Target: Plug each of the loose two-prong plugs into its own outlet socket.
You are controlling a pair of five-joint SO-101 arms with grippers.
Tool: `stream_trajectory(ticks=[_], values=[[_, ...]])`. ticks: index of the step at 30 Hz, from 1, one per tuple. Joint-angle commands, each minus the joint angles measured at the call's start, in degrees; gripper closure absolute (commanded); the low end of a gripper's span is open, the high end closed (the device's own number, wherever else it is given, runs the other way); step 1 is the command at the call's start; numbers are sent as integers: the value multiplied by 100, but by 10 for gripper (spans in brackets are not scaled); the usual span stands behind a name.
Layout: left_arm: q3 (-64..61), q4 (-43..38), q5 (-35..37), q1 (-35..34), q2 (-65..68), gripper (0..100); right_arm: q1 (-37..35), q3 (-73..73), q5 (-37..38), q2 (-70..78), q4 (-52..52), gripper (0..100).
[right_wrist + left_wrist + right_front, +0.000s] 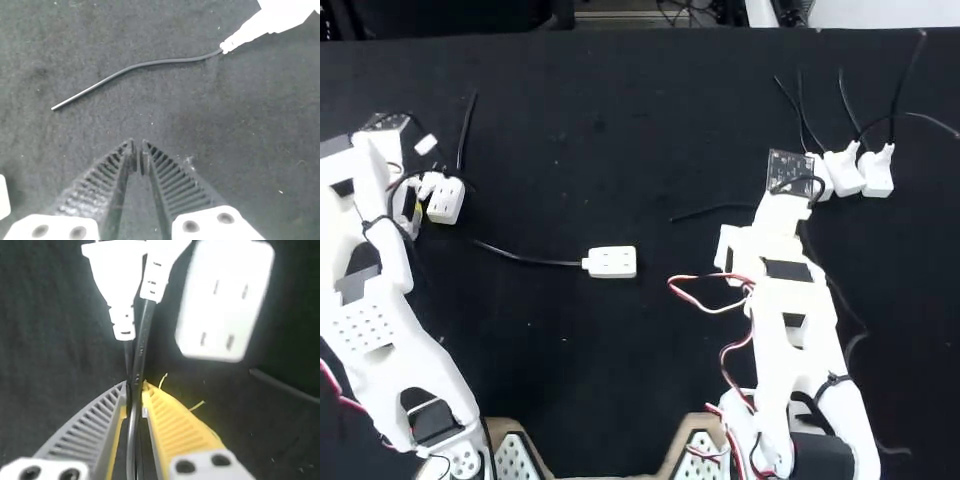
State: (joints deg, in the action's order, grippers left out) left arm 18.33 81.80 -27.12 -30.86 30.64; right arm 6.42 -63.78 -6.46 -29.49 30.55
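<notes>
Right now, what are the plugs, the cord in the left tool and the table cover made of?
Plugs: white moulded plastic, probably; smooth, faintly shiny.
Cord: black rubber or vinyl sheath, smooth, bends freely, pinched in the left tool.
Table cover: black felt-like cloth, matte, fuzzy, flecked with lint.

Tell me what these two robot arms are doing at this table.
The left gripper is shut on the thin black cord of a white two-prong plug, held close to a white square outlet block whose visible sockets stand empty. The right gripper is shut on nothing, over the black cloth, with another white plug lying ahead of it.
</notes>
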Motion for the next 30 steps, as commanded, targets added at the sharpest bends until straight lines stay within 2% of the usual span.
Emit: stream_trajectory(ticks=[1,14,21,24,30], values=[[611,615,-35,-110,-747,970,-97,426,-18,-189,-132,984],[655,1776,-53,-84,-1881,970,-97,426,-18,-189,-132,984],[-215,1890,-44,549,-2725,970,-97,426,-18,-189,-132,984],[-1059,1767,-44,1095,-3086,970,-79,426,-18,-189,-132,984],[-3134,387,-26,1648,-3648,970,-97,418,-18,-189,-132,984]])
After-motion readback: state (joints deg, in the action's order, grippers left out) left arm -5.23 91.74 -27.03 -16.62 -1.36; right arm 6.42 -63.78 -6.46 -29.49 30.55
